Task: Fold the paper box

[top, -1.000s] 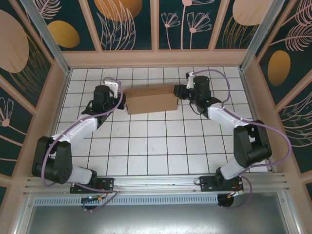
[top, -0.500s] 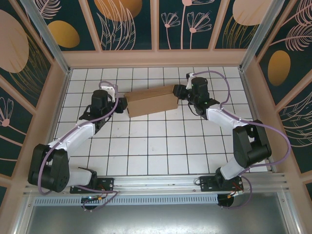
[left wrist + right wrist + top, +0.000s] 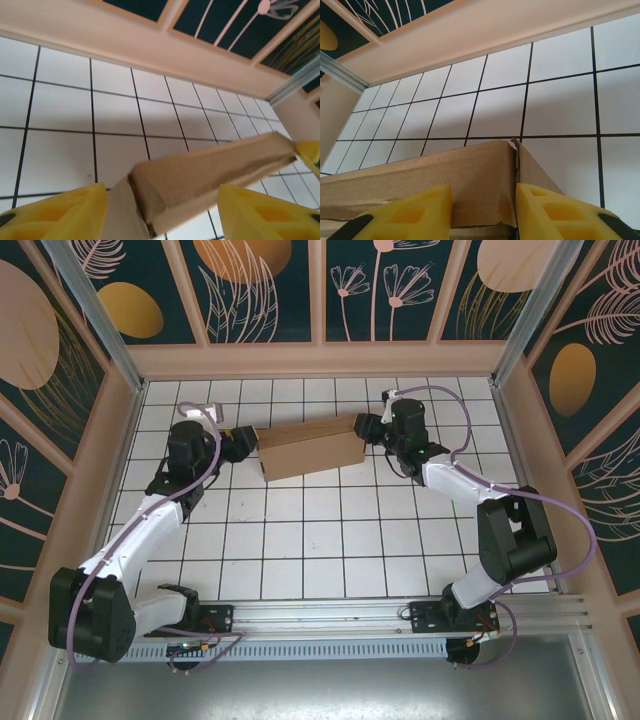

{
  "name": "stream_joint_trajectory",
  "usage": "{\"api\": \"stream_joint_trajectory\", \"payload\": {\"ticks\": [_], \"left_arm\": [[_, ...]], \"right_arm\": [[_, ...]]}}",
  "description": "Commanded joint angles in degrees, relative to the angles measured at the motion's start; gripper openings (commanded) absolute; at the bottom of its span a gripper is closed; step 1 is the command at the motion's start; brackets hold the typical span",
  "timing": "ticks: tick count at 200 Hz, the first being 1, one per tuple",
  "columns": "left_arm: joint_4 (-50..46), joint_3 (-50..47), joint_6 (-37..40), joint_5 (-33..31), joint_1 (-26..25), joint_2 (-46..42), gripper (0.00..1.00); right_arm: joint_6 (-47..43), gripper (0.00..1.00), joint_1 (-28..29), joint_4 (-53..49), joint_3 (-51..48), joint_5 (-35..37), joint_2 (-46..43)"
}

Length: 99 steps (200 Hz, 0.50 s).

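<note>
The paper box (image 3: 310, 448) is a brown cardboard box lying slightly askew at the back middle of the tiled floor. My right gripper (image 3: 365, 428) is at its right end. In the right wrist view the yellow fingers (image 3: 405, 212) clamp the box's corner (image 3: 470, 175), so the right gripper (image 3: 484, 210) is shut on the box. My left gripper (image 3: 245, 445) stands open just off the box's left end. In the left wrist view that box end (image 3: 200, 175) sits between the wide-spread fingers (image 3: 55, 212) of the left gripper (image 3: 162, 215), with gaps on both sides.
A pale wooden wall (image 3: 320, 360) with dark flowered panels bounds the white tiled floor (image 3: 320, 540) at the back, with side walls left and right. An aluminium rail (image 3: 320, 615) runs along the near edge by the arm bases.
My left gripper has opened and drawn back to the left, letting go of the box's left end. The box has turned slightly. The right gripper keeps its hold.
</note>
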Motion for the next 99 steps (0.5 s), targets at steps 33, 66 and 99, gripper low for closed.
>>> {"api": "stream_joint_trajectory", "payload": {"ticks": [33,66,99], "left_arm": [[9.5,3.7,-9.4,3.9,0.8,10.7,0.59],[12.9,2.4,-13.6,5.3,0.8,14.4,0.51],[17.9,-2.7,-17.3,5.5,0.6,14.9,0.39]], "right_arm": [[-0.3,0.38,0.8,-4.0,0.0,1.8,0.9],[-0.2,0.38,1.0,-4.0,0.0,2.1,0.9],[-0.2,0.38,1.4,-3.8,-1.0,2.8,0.8]]}}
